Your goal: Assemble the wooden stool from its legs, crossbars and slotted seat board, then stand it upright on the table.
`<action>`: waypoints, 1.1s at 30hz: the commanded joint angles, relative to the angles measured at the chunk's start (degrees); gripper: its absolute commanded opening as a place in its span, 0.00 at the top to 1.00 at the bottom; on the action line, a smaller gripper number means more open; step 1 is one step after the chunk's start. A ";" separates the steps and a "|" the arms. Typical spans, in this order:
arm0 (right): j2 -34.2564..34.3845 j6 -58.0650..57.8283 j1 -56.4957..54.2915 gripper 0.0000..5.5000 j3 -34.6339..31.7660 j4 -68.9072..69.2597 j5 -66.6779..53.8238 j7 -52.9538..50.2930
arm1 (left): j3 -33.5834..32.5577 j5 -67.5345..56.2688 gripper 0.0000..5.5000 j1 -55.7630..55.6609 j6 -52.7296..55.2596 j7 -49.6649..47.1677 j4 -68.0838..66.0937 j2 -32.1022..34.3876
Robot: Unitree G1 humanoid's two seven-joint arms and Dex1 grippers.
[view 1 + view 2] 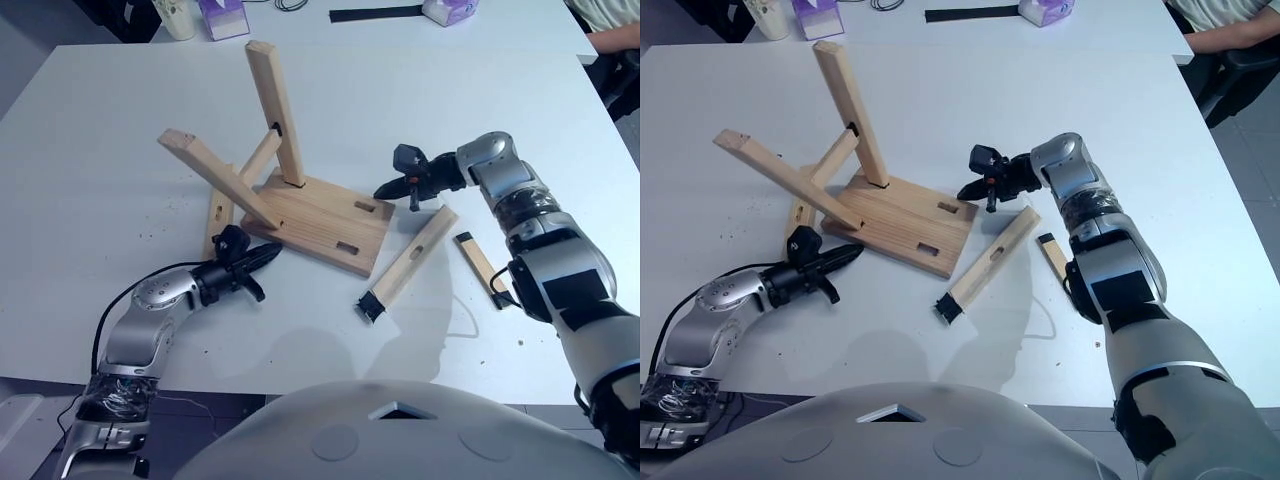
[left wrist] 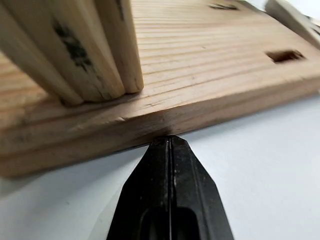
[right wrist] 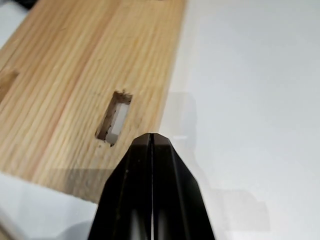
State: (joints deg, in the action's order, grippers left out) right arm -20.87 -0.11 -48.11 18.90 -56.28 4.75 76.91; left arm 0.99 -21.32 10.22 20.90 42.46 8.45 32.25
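Note:
The slotted seat board [image 1: 322,222] lies flat mid-table. Two legs stand in its left slots, one nearly upright [image 1: 276,110] and one leaning left [image 1: 212,176], with a crossbar [image 1: 259,159] between them. Two slots on the right [image 1: 365,207] are open. A loose leg [image 1: 409,262] and a short crossbar [image 1: 479,264] lie right of the board; another piece [image 1: 218,216] lies at its left. My left gripper [image 1: 272,253] is shut, its tip touching the board's near edge [image 2: 150,127]. My right gripper [image 1: 386,189] is shut, hovering over the board's right edge beside a slot [image 3: 114,122].
A cup [image 1: 178,16], a purple box [image 1: 222,16], a black strip [image 1: 375,13] and a tissue pack [image 1: 450,10] stand along the table's far edge. A thin cable's shadow curls near the front right. Bare table stretches left and right of the parts.

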 commanded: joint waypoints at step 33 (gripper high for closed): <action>-5.27 -28.53 23.76 1.00 1.39 38.92 -11.20 -6.15 | 5.08 6.69 1.00 -17.51 -3.75 -0.70 -15.05 -10.76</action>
State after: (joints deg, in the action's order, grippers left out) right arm -26.74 -28.63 -23.68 20.07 -14.71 -8.10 74.23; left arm 4.90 -14.23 -9.37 16.88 40.71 -8.23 22.17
